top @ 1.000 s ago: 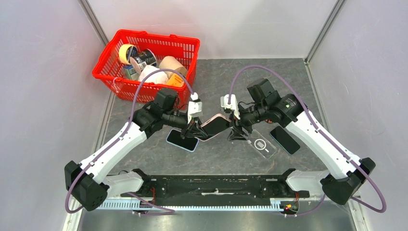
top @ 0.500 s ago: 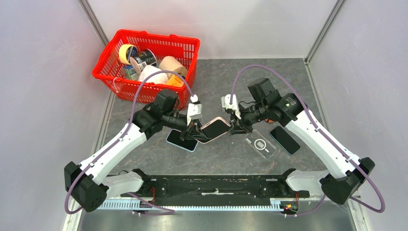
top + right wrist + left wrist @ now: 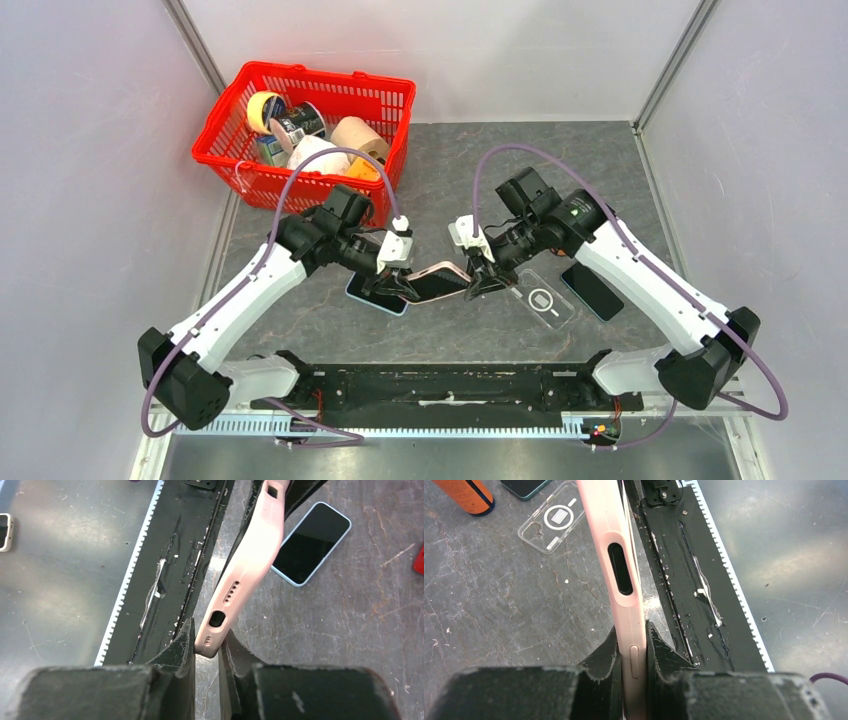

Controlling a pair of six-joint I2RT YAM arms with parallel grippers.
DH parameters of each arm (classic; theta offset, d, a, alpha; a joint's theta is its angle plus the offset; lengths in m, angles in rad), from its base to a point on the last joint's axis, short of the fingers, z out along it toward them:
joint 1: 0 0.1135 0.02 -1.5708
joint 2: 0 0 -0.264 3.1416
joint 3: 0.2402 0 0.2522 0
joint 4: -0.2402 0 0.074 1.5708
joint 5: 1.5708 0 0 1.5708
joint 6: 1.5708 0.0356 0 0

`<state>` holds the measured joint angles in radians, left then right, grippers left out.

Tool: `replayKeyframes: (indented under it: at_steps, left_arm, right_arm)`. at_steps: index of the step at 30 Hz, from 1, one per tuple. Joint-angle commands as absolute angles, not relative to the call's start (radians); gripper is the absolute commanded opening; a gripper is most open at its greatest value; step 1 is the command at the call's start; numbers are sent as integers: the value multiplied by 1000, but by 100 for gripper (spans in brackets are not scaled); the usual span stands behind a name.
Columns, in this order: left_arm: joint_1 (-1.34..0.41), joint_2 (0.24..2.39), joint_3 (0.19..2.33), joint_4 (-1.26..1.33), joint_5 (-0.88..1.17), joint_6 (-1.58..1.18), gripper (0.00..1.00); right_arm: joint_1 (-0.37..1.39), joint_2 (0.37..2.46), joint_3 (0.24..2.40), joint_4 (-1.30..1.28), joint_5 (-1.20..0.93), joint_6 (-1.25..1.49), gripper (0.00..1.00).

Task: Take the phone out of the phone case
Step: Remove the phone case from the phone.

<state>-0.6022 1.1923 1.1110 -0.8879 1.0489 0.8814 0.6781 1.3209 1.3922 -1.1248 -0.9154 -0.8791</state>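
Pink phone case (image 3: 437,279), phone inside, held above the counter (image 3: 450,160), long axis running left to right. My left fingers (image 3: 610,647) pinch one end; my right fingers (image 3: 184,640) pinch the port end.

Edge-on pink phone case (image 3: 621,575) between left gripper (image 3: 631,632) fingers, clear case (image 3: 553,522) beyond.
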Motion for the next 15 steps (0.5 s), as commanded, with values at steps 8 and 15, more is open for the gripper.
replayKeyframes:
  at_steps: [8,15]
  left_arm:
    - [-670,1203,1170,-1170,1151,1304,2]
    - [-709,1232,1196,-1169,1136,1318,2]
  right_arm:
    - [649,1395,1498,-1214,-965,-973,0]
    - [656,1398,1508,-1245,-948,-1018,0]
